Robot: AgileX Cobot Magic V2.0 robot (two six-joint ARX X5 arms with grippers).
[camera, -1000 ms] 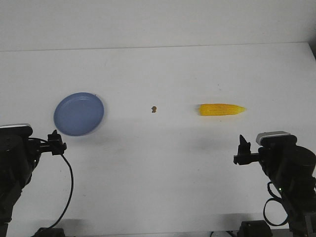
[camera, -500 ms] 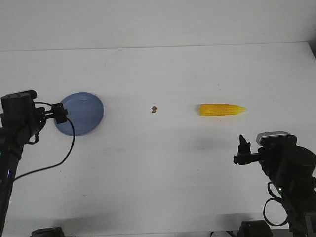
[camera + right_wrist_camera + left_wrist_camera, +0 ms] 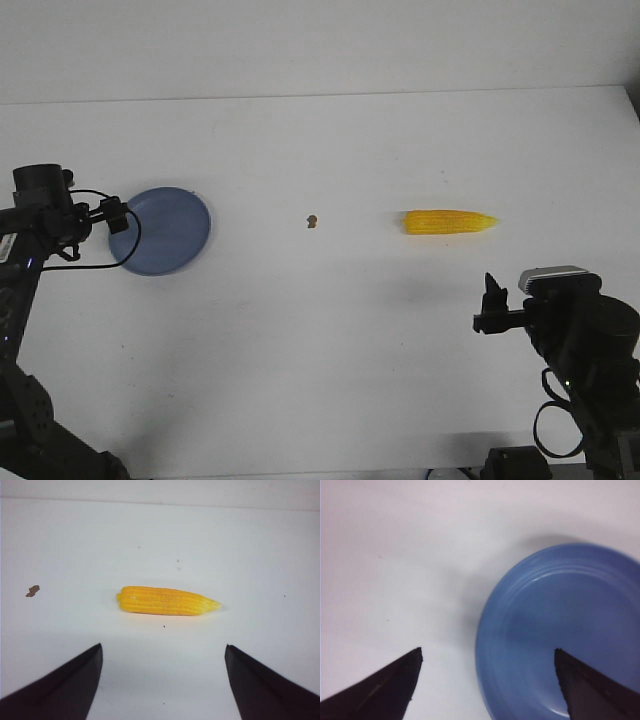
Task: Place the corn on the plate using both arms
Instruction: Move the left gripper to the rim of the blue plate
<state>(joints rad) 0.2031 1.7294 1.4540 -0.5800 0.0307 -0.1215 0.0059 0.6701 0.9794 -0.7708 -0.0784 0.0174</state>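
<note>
The yellow corn [image 3: 449,222] lies flat on the white table at the right of centre, its point to the right; it also shows in the right wrist view [image 3: 166,601]. The blue plate [image 3: 165,232] sits at the left and is empty. My left gripper [image 3: 116,218] is open and hangs over the plate's left edge; in the left wrist view the plate's rim [image 3: 485,645] lies between the two fingertips. My right gripper [image 3: 491,305] is open and empty, nearer than the corn and apart from it.
A tiny brown speck [image 3: 312,220] lies on the table between plate and corn, also in the right wrist view [image 3: 32,591]. The table's far edge [image 3: 320,95] runs across the back. A black cable [image 3: 95,262] loops off the left arm.
My left arm has lowered and swung from the near left to the plate's left edge. The right arm and the corn have not moved.
</note>
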